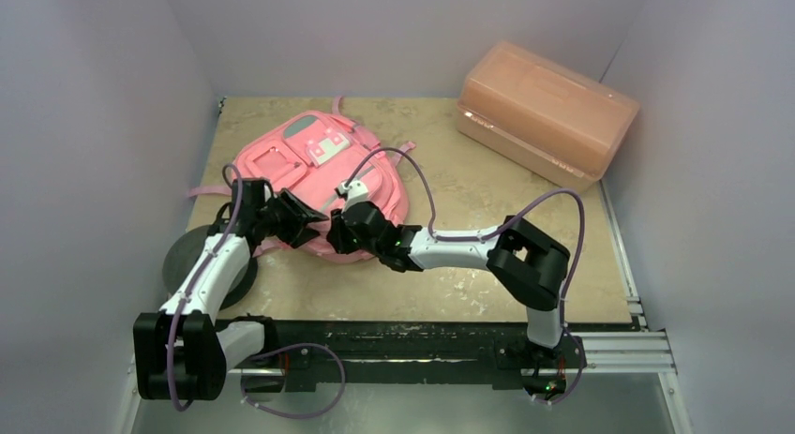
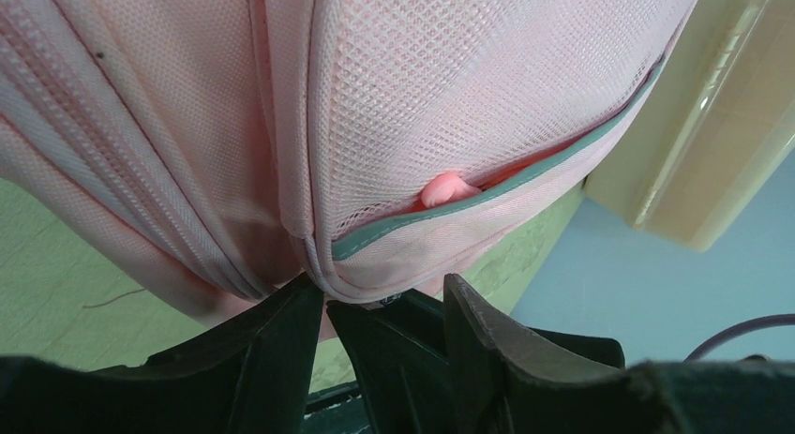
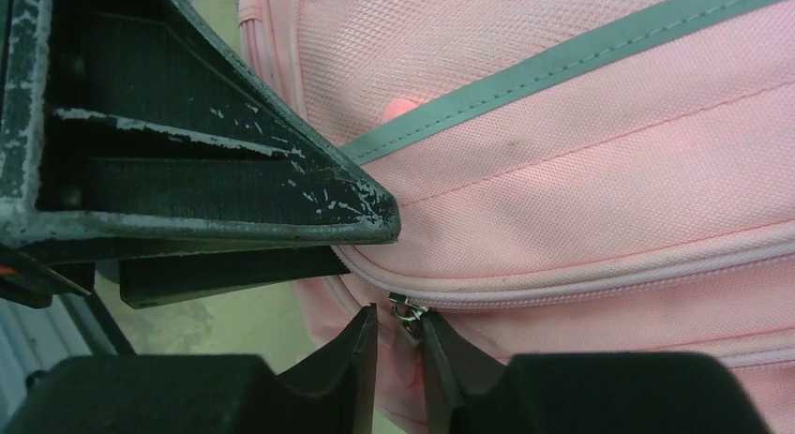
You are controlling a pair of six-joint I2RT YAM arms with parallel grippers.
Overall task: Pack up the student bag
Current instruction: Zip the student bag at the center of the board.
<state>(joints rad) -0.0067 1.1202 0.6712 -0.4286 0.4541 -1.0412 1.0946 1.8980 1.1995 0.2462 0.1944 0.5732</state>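
The right claw (image 3: 398, 326) is pressed almost together, and the metal zipper pull (image 3: 405, 308) of the student bag (image 1: 319, 167) is pinched between its tips. The left claw (image 2: 384, 289) is held partly spread, and the bag's lower seam is touched by one of its fingers (image 2: 286, 345); it cannot be told if the fabric is gripped. The bag is laid flat on the beige stone-patterned desk (image 1: 469, 265), at the far left. A translucent orange box (image 1: 548, 111) is placed at the far right corner. A dark round disc (image 1: 186, 254) is seen under the left arm. The desk is enclosed by pale walls (image 1: 94, 78).
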